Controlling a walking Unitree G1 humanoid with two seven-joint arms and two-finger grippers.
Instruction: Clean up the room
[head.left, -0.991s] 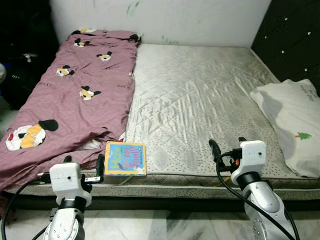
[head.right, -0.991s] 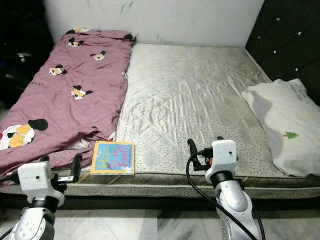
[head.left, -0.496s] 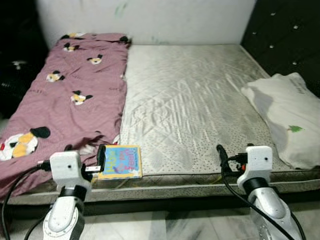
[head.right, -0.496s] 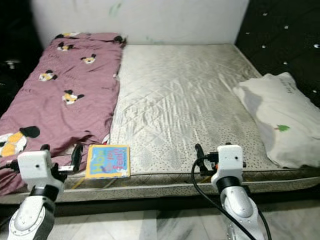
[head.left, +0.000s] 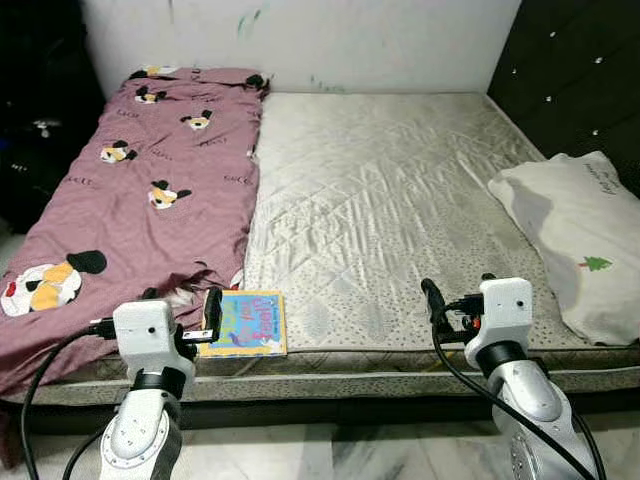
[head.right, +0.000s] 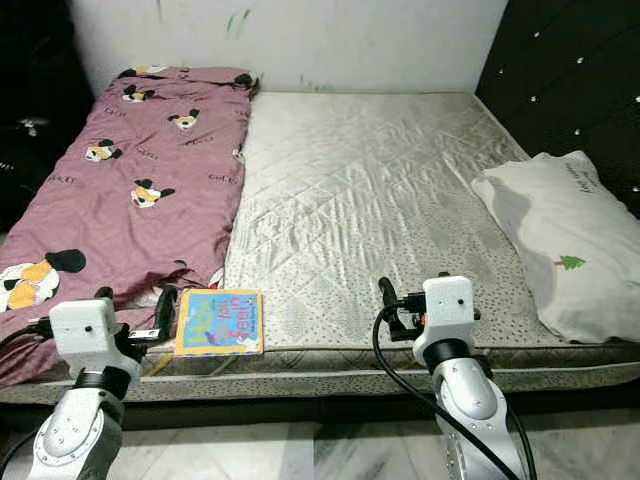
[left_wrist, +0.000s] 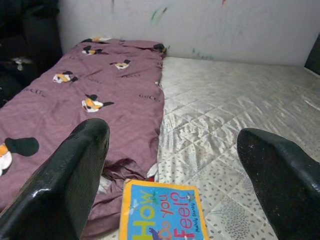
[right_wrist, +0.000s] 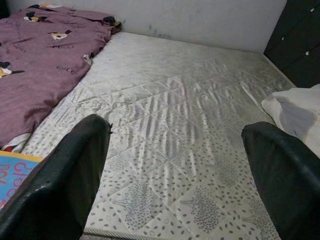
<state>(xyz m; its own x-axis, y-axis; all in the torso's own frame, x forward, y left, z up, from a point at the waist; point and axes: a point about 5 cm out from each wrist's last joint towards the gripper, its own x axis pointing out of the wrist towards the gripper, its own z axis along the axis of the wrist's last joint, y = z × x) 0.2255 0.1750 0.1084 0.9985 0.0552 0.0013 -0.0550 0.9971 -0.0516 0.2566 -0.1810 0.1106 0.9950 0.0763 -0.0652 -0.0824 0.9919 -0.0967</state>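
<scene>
Children's book (head.left: 244, 323) lying flat at the mattress (head.left: 400, 210) near edge, beside the maroon cartoon-print blanket (head.left: 140, 190), just ahead of the left gripper (head.left: 180, 312), jaws gaping wide and holding nothing, right gripper (head.left: 458, 300) hovering well apart, likewise spread wide, empty, white pillow (head.left: 575, 250) resting far right.

Even, fairly bright light falls from overhead, and the head views are sharp with no motion blur. The quilted silvery-beige mattress (head.left: 390, 210) carries a soft sheen along its stitched ridges. The far left corner and the dark padded wall panel (head.left: 580, 80) sink into near-black shade. In the wrist views the close black fingers (left_wrist: 60, 185) are soft, out of focus, with small glossy highlights.
</scene>
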